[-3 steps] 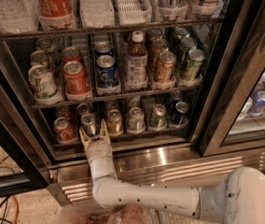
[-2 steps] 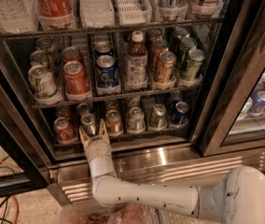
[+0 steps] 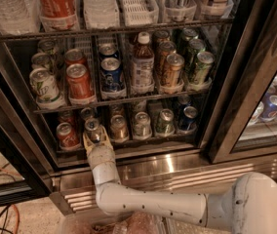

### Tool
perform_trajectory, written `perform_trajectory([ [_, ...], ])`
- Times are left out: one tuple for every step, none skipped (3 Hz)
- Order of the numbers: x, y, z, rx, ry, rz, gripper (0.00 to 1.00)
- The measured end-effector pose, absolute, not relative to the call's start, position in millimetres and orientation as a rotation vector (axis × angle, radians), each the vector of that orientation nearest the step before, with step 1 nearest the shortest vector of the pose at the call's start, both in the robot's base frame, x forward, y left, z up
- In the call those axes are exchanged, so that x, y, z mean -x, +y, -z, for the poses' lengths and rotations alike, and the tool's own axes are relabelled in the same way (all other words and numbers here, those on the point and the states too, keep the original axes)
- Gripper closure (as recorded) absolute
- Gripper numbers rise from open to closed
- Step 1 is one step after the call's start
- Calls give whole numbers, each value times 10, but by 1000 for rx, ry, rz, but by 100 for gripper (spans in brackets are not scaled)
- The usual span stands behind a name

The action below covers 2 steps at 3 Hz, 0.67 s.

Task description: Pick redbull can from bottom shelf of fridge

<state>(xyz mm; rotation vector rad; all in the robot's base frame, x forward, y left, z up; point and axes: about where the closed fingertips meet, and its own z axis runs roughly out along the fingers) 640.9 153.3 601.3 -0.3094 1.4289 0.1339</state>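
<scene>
Big picture first: the fridge stands open, and the bottom shelf carries its row of small cans. Your arm sweeps in low from the right along the steel base, bends at the elbow and points the wrist straight in at the shelf's left end. The gripper sits at the shelf's front edge, right at the foot of the redbull can, second lane from the left. Whether the claw is pinching it, you can't tell from here. Judgement call: get a firm, centred hold, then draw straight back, clear of the red can and gold can beside it.
</scene>
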Motion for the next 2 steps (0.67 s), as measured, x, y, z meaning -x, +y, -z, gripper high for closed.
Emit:
perform_trajectory([
  [-6396,1544,-6039,333,1438,-123,100],
  [-6331,1485,-6267,368,1406,-88,100],
])
